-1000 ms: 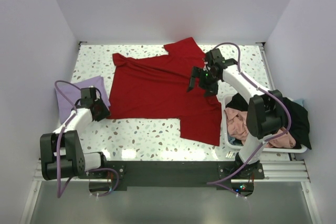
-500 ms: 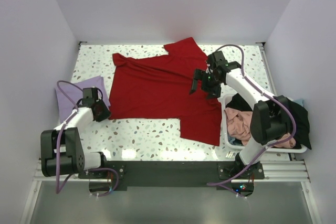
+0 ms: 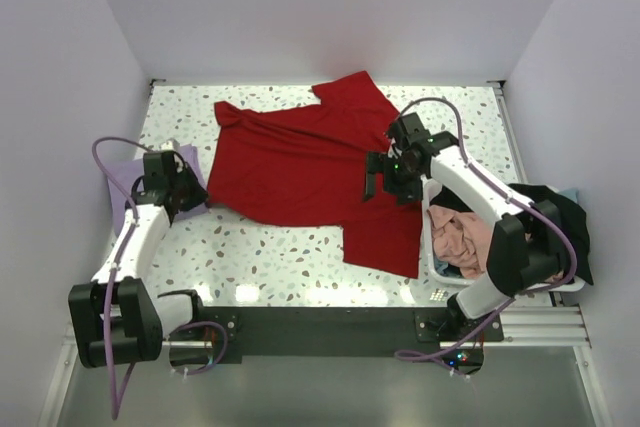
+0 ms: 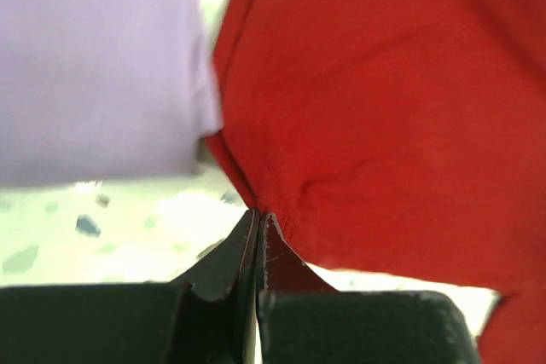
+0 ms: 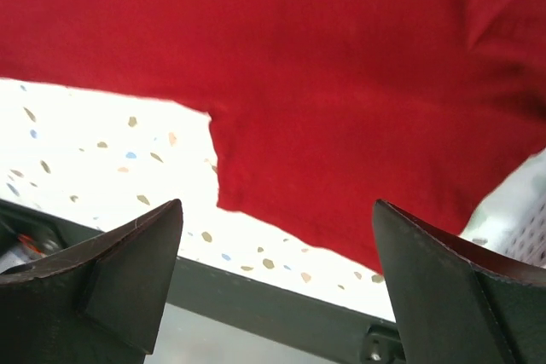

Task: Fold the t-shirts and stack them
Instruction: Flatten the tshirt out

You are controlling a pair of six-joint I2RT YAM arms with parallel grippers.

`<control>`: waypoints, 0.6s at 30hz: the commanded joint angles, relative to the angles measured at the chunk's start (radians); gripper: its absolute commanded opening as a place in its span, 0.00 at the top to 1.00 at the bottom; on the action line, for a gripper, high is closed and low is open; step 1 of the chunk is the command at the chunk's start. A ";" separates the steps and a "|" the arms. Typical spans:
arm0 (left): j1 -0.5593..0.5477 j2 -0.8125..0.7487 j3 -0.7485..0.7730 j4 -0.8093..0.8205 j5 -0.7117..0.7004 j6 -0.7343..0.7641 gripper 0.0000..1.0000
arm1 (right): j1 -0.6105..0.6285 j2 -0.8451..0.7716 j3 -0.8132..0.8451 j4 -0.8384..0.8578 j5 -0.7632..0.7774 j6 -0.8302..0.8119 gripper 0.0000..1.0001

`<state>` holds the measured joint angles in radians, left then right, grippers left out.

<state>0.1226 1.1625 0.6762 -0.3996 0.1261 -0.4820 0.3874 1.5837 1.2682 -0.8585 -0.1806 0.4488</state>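
- Near right, the white basket [image 3: 436,269] holds the salmon-pink t-shirt [image 3: 455,232] and the black t-shirt [image 3: 570,227]. Neither is needed for this fold, so leave them alone.
- The red t-shirt [image 3: 290,162] lies spread over the middle of the worktop [image 3: 270,247], with one flap reaching toward the near edge beside the basket.
- The left end effector [image 4: 258,215] is pressed together on the red hem at the shirt's near-left corner, just beside the lavender t-shirt [image 4: 94,66]. Lift only enough to clear the worktop, so the lavender cloth is not dragged along.
- The right end effector [image 5: 277,202] hangs spread over the shirt's right side, holding nothing. I'd have it pinch a matching edge first — then both sides travel evenly.
- The far-left edge looks rumpled — keep gentle tension so the fold lands flat.
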 commanded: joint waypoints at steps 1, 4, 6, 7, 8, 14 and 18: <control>-0.005 -0.034 0.127 -0.016 0.082 -0.015 1.00 | 0.024 -0.077 -0.087 -0.039 0.017 -0.004 0.05; -0.005 -0.030 0.180 -0.021 0.107 -0.009 1.00 | 0.050 -0.139 -0.165 -0.040 0.020 0.014 0.06; -0.005 -0.020 0.201 -0.024 0.110 0.002 1.00 | 0.070 -0.182 -0.217 -0.042 0.024 0.027 0.06; -0.003 -0.015 0.215 -0.025 0.110 0.008 1.00 | 0.076 -0.195 -0.233 -0.048 0.029 0.033 0.06; -0.005 -0.008 0.223 -0.027 0.110 0.014 1.00 | 0.083 -0.221 -0.248 -0.050 0.038 0.040 0.06; 0.003 -0.009 0.256 -0.067 0.043 0.059 1.00 | 0.136 -0.304 -0.352 -0.074 0.079 0.082 0.09; 0.038 -0.003 0.290 -0.084 -0.005 0.104 1.00 | 0.172 -0.340 -0.426 -0.071 0.079 0.114 0.19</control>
<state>0.1318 1.1591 0.8993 -0.4755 0.1741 -0.4381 0.5350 1.2724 0.8753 -0.9138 -0.1219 0.5171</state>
